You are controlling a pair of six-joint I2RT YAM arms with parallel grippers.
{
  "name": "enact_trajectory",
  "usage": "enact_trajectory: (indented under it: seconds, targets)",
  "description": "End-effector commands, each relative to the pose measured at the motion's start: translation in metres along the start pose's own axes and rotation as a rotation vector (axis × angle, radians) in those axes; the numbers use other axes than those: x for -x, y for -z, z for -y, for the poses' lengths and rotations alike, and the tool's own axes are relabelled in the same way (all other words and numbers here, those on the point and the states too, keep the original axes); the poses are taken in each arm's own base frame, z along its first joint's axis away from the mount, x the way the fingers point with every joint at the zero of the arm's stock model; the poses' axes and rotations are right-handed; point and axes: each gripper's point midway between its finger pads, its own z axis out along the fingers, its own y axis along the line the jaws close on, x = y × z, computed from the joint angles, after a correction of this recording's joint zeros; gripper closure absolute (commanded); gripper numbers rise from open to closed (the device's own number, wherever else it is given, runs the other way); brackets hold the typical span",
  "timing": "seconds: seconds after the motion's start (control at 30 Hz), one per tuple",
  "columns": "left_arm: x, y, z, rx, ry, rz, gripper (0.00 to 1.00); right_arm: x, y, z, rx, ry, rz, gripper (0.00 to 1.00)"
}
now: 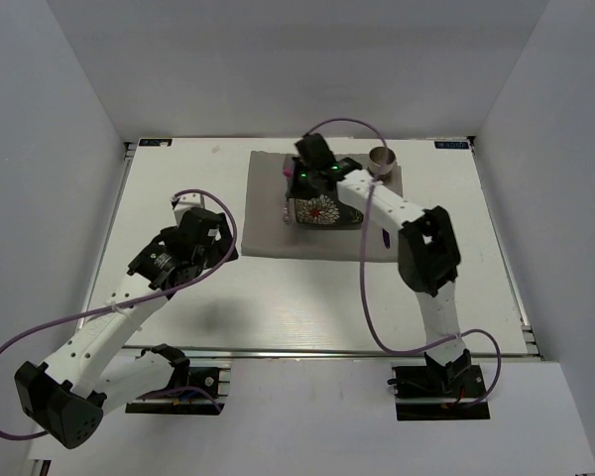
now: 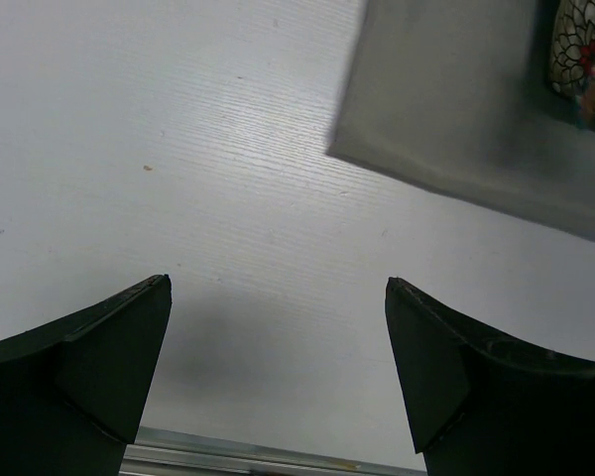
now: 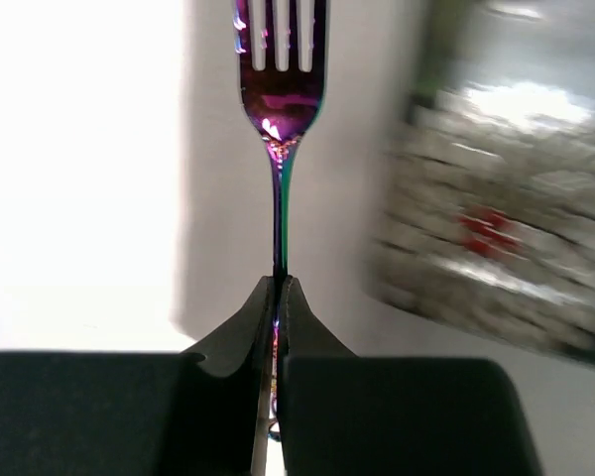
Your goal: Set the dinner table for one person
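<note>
Fork (image 3: pixel 281 99): one, pinched by right gripper (image 3: pixel 278 283), jaws closed.
Left gripper (image 2: pixel 278 288): spread wide, empty, over dinner table (image 1: pixel 178 178).
Placemat (image 1: pixel 268 233): one.
Patterned plate (image 1: pixel 322 210): one, on placemat.
Metal cup (image 1: pixel 381 157): one.

Item qty: 1 dinner table (image 1: pixel 476 228), 1 grey placemat (image 1: pixel 268 213), 1 patterned sq. plate (image 1: pixel 322 211), 1 metal cup (image 1: pixel 381 157), 1 iridescent fork (image 3: pixel 281 99), 2 grippers, i.e. left gripper (image 2: pixel 278 288) and right gripper (image 3: pixel 278 283).

No legible text. Small dark stickers (image 1: pixel 154 143) at far corners of large white rectangular surface (image 1: pixel 297 288): too small to read.
</note>
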Motion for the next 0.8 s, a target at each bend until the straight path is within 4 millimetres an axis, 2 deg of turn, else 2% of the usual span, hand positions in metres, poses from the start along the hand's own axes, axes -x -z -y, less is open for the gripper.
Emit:
enact_trajectory:
  seconds: [0.0,0.03,0.07,0.1,0.17,0.2,0.27,0.3,0.33,0.5,0.67,0.77]
  targets:
    - [0.004,0.002,-0.005,0.035,0.01,0.013,0.02,-0.004,-0.016,-0.049,0.013,-0.053,0.014,1.0]
    - [0.004,0.002,-0.005,0.036,0.009,0.012,0.02,-0.01,-0.023,-0.054,0.009,-0.058,0.0,1.0]
    - [0.004,0.002,-0.005,0.036,0.01,0.014,0.02,-0.019,-0.038,-0.054,0.001,-0.063,-0.017,1.0]
    - [0.004,0.002,-0.004,0.033,0.01,0.013,0.02,-0.021,-0.037,-0.074,0.035,-0.067,-0.011,1.0]
    - [0.004,0.002,-0.004,0.029,0.01,0.013,0.02,-0.031,-0.053,-0.077,0.029,-0.071,-0.021,1.0]
    - [0.005,0.002,-0.003,0.024,0.011,0.015,0.02,-0.032,-0.052,-0.09,0.048,-0.065,-0.013,1.0]
    - [0.004,0.003,-0.003,0.019,0.011,0.014,0.02,-0.044,-0.066,-0.089,0.034,-0.066,-0.027,1.0]
    - [0.005,0.003,-0.003,0.017,0.009,0.014,0.02,-0.043,-0.066,-0.097,0.049,-0.057,-0.022,1.0]
    - [0.005,0.004,-0.002,0.013,0.01,0.014,0.02,-0.053,-0.076,-0.088,0.012,-0.049,-0.044,1.0]
    - [0.006,0.005,-0.001,0.0,0.012,0.019,0.02,-0.06,-0.087,-0.072,-0.04,-0.042,-0.053,1.0]
    - [0.005,0.005,0.001,-0.009,0.006,0.015,0.02,-0.05,-0.081,-0.068,-0.048,-0.026,-0.029,1.0]
    - [0.005,0.005,0.002,-0.013,0.006,0.014,0.02,-0.043,-0.084,-0.054,-0.063,-0.024,-0.036,1.0]
